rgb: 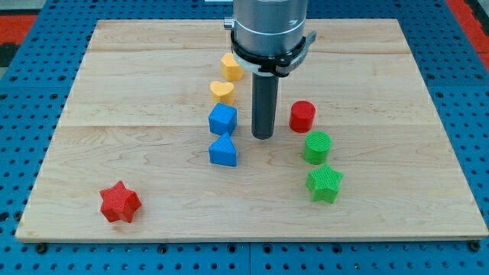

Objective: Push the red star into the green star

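Note:
The red star (pixel 120 202) lies near the board's bottom left corner. The green star (pixel 324 183) lies right of centre, toward the view's bottom. My tip (pixel 263 137) rests on the board near the middle, between the blue blocks and the red cylinder. It is well to the upper right of the red star and up and left of the green star. It touches no block.
A green cylinder (pixel 317 147) sits just above the green star, a red cylinder (pixel 302 116) above that. Left of my tip stand a blue cube (pixel 222 120), a blue triangular block (pixel 223 150), a yellow heart (pixel 222 92) and a yellow hexagon (pixel 231 67). The wooden board (pixel 114 114) sits on blue pegboard.

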